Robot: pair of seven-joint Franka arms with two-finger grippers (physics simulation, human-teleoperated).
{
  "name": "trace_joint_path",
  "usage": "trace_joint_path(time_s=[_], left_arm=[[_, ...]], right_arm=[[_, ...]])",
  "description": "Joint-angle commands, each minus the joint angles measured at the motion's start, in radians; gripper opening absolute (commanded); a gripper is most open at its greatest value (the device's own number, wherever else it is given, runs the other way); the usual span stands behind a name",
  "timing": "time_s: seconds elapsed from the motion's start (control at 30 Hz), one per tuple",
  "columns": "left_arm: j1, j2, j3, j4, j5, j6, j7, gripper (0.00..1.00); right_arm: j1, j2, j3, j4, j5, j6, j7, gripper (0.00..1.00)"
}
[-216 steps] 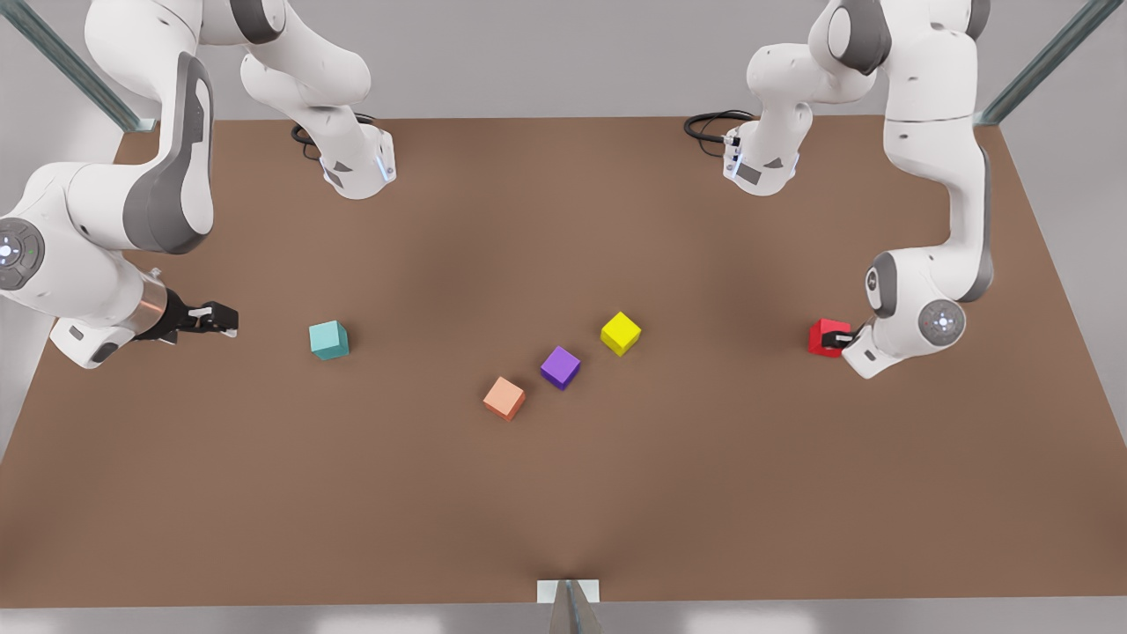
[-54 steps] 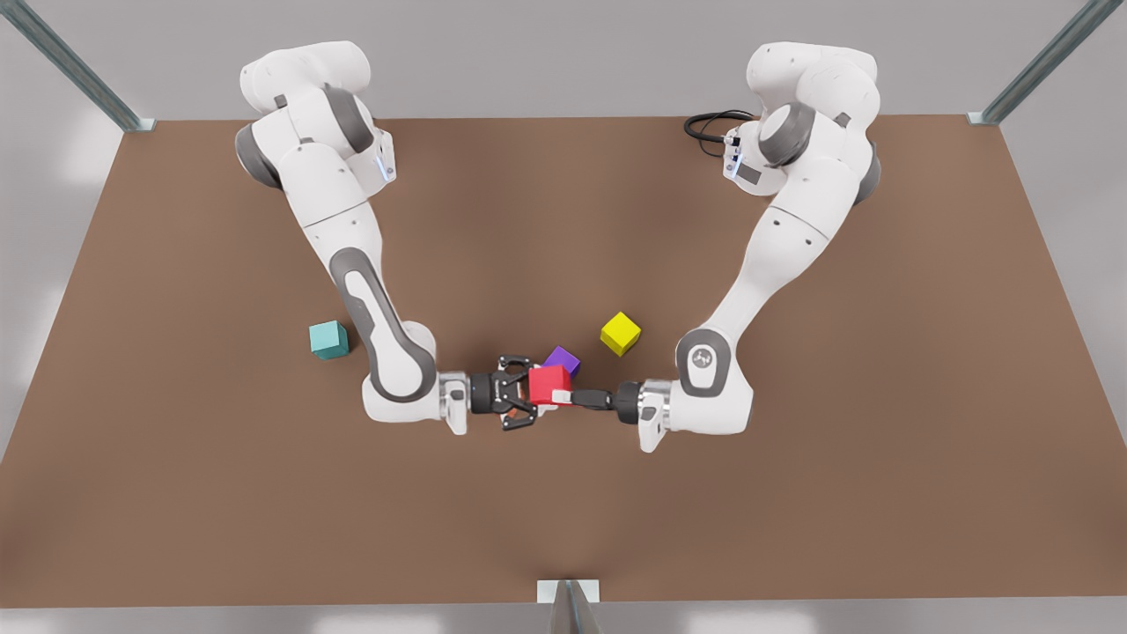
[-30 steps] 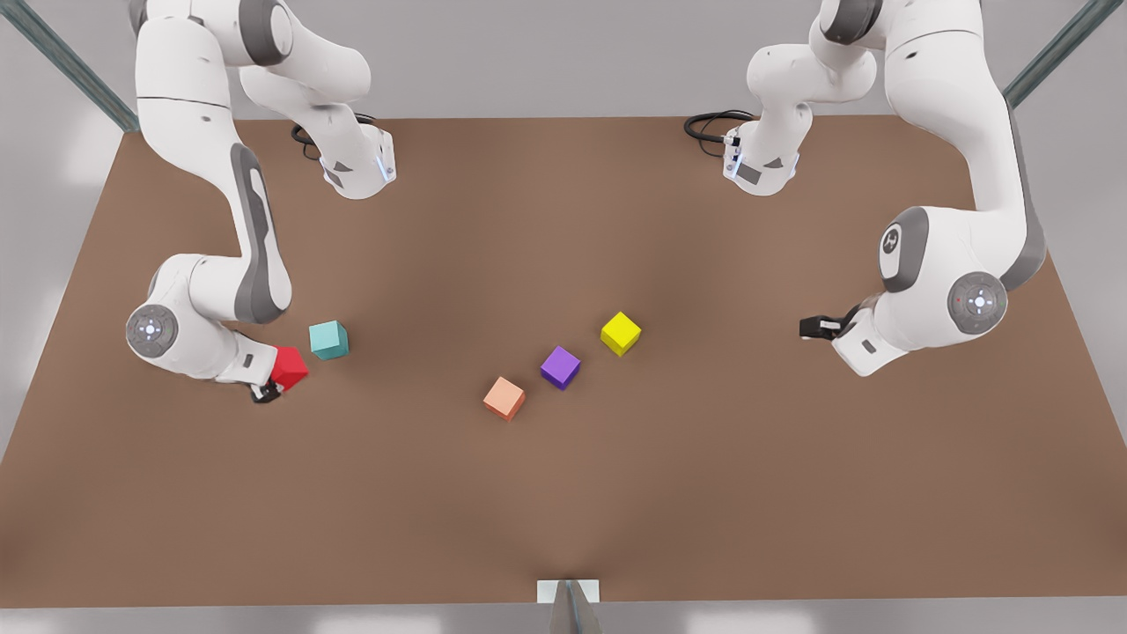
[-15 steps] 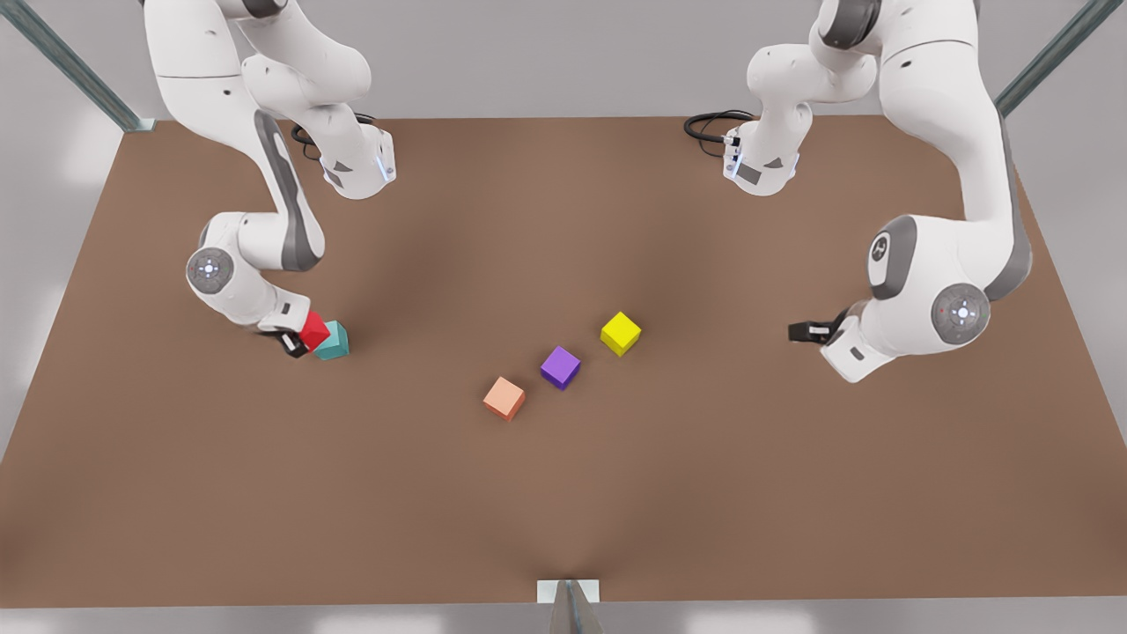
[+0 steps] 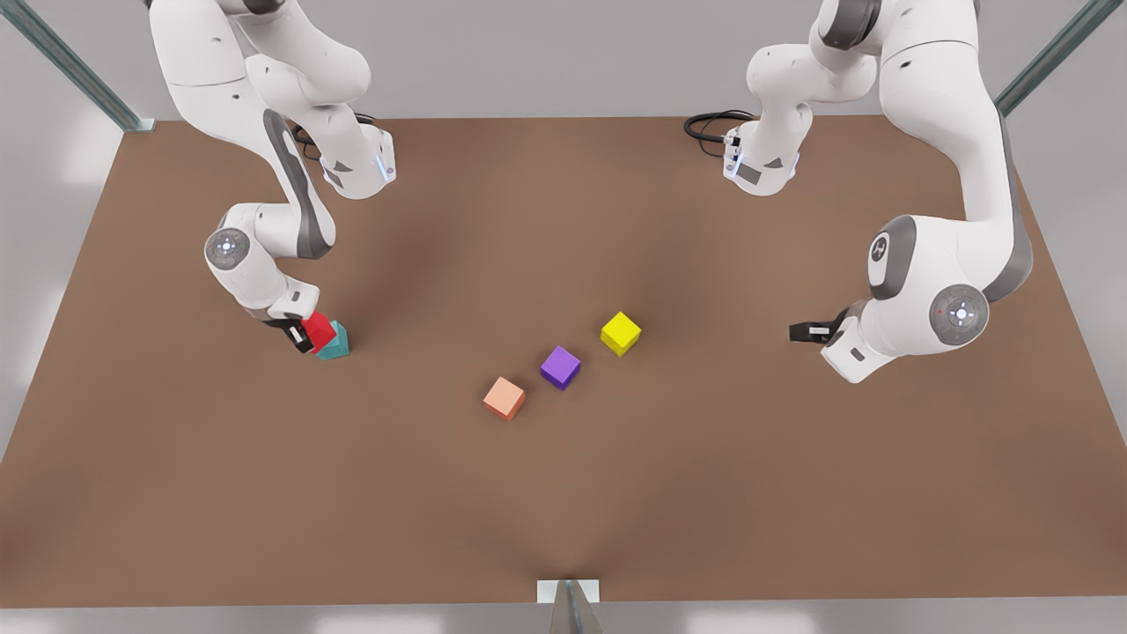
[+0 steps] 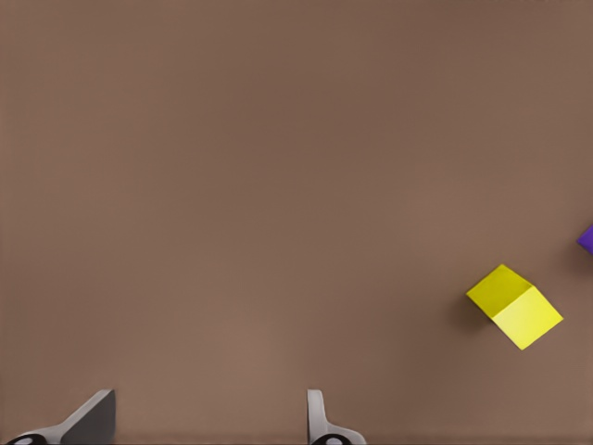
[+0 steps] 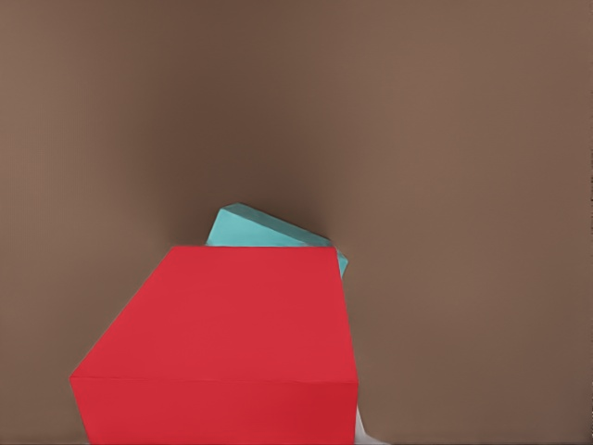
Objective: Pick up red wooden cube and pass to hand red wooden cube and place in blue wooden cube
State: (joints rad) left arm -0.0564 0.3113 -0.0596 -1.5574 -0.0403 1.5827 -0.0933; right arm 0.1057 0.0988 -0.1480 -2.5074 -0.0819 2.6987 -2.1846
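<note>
On a brown table, an orange cube, purple cube and yellow cube lie mid-table. At the front view's left, the right claw is clamped on the red wooden cube, poised over the blue wooden cube, seemingly for stacking. At the front view's right, the left claw waits, prongs apart, holding nothing.

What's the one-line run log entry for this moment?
right gripper: shut on red cube, over blue cube | left gripper: open, waiting | release: not yet
</note>
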Motion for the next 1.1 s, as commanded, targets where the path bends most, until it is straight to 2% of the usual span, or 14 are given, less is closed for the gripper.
trace_joint_path(time_s=[0.0,0.03,0.07,0.1,0.47,0.63,0.77,0.83,0.9,0.93,1.0,1.07], left_arm=[[0.000,0.000,0.000,0.000,0.000,-0.007,-0.032,1.00],[0.000,0.000,0.000,0.000,0.000,-0.009,-0.032,1.00],[0.000,-0.001,0.000,0.000,0.000,-0.010,-0.032,1.00],[-0.002,0.000,0.000,0.000,0.000,-0.010,-0.032,1.00],[-0.002,0.000,0.000,0.000,0.000,-0.010,-0.032,1.00],[-0.003,0.002,0.000,0.000,0.002,-0.007,-0.034,1.00],[-0.003,0.006,0.000,0.000,0.002,-0.007,-0.034,1.00],[-0.002,0.006,0.000,0.000,0.004,-0.010,-0.032,1.00],[-0.003,0.006,0.000,0.000,0.004,-0.010,-0.032,1.00],[-0.003,0.006,0.000,0.000,0.004,-0.010,-0.032,1.00],[-0.003,0.006,0.000,0.000,0.004,-0.010,-0.032,1.00],[-0.003,0.006,0.000,0.000,0.005,-0.010,-0.031,1.00]], right_arm=[[-0.003,0.001,0.001,-0.002,0.004,0.052,-0.020,0.60],[-0.003,0.001,-0.001,-0.008,0.004,0.062,-0.020,0.60],[-0.004,0.001,0.001,-0.008,0.004,0.062,-0.018,0.77],[-0.003,0.001,0.001,-0.005,0.004,0.061,-0.020,1.00],[-0.003,-0.007,-0.001,0.012,0.004,0.046,-0.015,1.00],[-0.021,-0.065,-0.002,0.087,0.004,-0.134,-0.023,1.00],[-0.020,-0.057,-0.002,0.257,0.005,-0.339,0.000,1.00],[-0.020,0.015,-0.001,0.390,0.037,-0.428,0.040,1.00],[-0.020,0.287,-0.002,0.884,0.129,-0.815,0.382,1.00],[-0.018,0.370,-0.001,1.051,0.128,-0.934,0.727,1.00],[-0.018,0.415,0.002,1.078,0.218,-0.930,1.418,1.00],[0.026,0.452,0.002,1.081,0.127,-0.835,1.894,1.00]])
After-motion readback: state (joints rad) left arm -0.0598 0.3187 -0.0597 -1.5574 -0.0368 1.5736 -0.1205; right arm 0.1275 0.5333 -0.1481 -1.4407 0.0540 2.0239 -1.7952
